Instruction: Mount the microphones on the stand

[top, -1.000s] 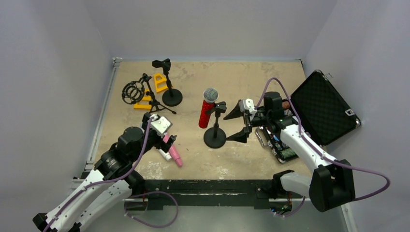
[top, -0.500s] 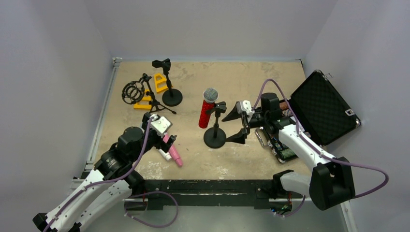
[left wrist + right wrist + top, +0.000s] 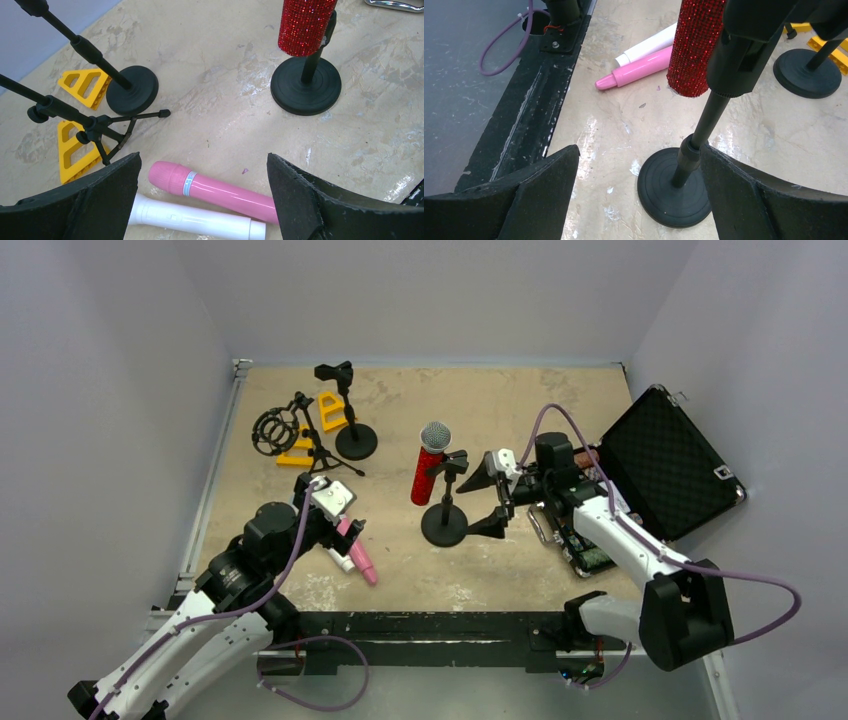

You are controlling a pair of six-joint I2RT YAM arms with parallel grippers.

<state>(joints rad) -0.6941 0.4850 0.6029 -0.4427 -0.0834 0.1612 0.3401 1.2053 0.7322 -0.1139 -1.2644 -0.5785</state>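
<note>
Right gripper (image 3: 467, 508), spread wide, sits just beside the stand (image 3: 445, 523) holding the red mic (image 3: 428, 472). Left gripper (image 3: 203, 160), also spread, hovers over the pink mic (image 3: 220, 192) and white mic (image 3: 195, 220).

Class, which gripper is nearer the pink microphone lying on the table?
Left. The left gripper sits open just above the pink microphone; the right gripper is off beside the stand holding the red microphone.
</note>
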